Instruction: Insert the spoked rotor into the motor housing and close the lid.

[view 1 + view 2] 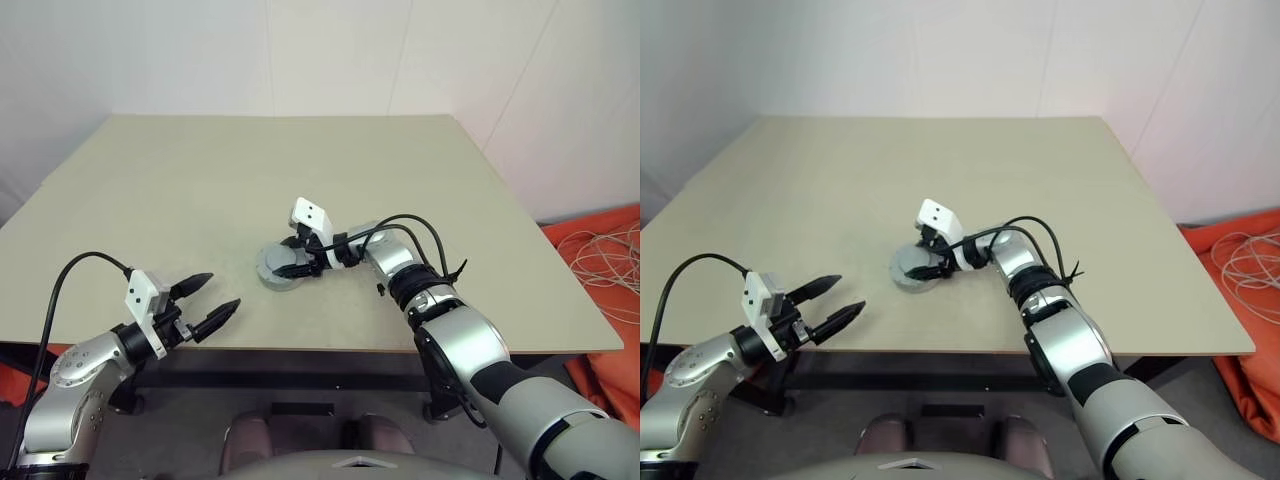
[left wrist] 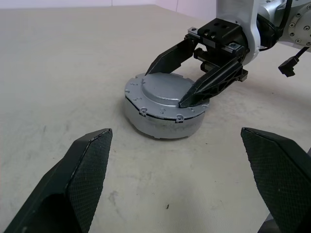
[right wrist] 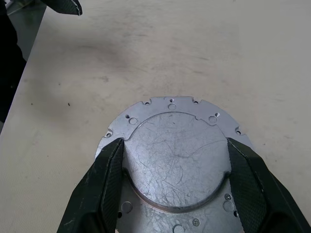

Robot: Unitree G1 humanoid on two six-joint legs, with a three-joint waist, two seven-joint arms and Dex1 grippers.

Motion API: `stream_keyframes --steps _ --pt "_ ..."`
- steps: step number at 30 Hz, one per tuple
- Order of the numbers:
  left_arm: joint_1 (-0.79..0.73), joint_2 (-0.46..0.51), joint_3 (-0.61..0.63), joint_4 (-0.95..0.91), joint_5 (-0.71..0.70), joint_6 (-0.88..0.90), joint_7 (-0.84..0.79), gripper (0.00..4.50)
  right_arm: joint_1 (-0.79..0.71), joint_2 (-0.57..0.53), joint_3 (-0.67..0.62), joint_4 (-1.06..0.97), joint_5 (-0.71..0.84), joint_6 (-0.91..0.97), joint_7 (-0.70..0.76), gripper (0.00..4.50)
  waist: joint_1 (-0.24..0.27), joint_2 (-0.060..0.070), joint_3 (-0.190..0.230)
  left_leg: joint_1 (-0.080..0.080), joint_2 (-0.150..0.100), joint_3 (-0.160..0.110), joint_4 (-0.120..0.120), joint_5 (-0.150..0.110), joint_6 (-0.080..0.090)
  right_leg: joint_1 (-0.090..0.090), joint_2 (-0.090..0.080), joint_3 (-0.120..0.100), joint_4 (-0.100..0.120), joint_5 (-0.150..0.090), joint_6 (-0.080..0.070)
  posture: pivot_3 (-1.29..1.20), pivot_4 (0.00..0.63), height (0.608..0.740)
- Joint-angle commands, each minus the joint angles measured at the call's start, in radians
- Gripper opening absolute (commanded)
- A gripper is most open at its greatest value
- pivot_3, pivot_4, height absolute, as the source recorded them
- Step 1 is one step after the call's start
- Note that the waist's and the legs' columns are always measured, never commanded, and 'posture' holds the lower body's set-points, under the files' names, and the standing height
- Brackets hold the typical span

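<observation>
Here the right gripper (image 2: pixel 187 80) reaches in from the right and sits over the closed motor assembly, its two black fingers (image 3: pixel 104 187) spread to either side of the raised round centre of the lid (image 3: pixel 177 155); they stand close against that raised part, though whether they actually press on it is hard to make out. The lid lies flat on top of the motor housing (image 2: pixel 163 124), a round grey body standing on the table (image 1: pixel 200 190) near its front middle. From the right wrist view the lid shows as a scratched, flat plate with small holes around its edge, its near part cut off by the frame. The housing's inside is covered by the lid, so no windings and no spoked rotor can be seen. To the left and nearer the table's front edge, well apart from the housing, the left gripper (image 1: pixel 212 300) hovers with its fingers wide apart and nothing between them, pointing toward the housing. At the far right, on the floor past the table, lie orange cloth (image 1: pixel 605 235) and a tangle of pale cable (image 1: pixel 605 265), both partly cut off.
</observation>
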Motion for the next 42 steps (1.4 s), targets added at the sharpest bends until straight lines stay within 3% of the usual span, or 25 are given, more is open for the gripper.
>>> stream_keyframes --steps 1,17,24,42 --pt "-0.012 0.003 0.004 -0.036 -0.018 -0.002 -0.002 4.5 -0.008 -0.002 0.02 0.017 -0.03 0.011 -0.011 3.11 0.0 0.0 0.0 0.0 0.0 0.0 0.0 0.0 0.0 0.0 0.0 0.0 0.0 0.0 0.0 0.0 0.0 0.74" --pt "-0.024 0.008 0.004 -0.024 -0.013 -0.006 -0.011 4.5 0.007 -0.017 0.069 0.05 -0.075 0.052 -0.015 3.11 0.0 0.001 0.0 0.01 -0.001 0.0 0.0 0.0 0.0 0.009 -0.001 0.0 -0.001 -0.001 0.001 0.0 0.0 0.74" --pt "-0.033 0.007 0.002 -0.024 -0.013 -0.003 -0.01 4.5 -0.012 0.013 -0.014 0.02 0.023 0.057 0.017 3.11 -0.001 0.001 0.0 0.009 -0.001 -0.001 0.0 0.0 0.0 0.008 -0.001 0.0 -0.001 -0.001 0.001 0.0 0.0 0.74" --pt "-0.037 0.001 -0.004 -0.019 -0.012 -0.006 -0.009 4.5 -0.03 0.01 -0.041 -0.006 0.037 0.066 0.008 3.11 -0.001 0.001 0.0 0.006 0.0 0.0 -0.001 0.0 0.0 0.005 -0.001 0.0 -0.001 -0.001 0.001 0.0 0.0 0.74"
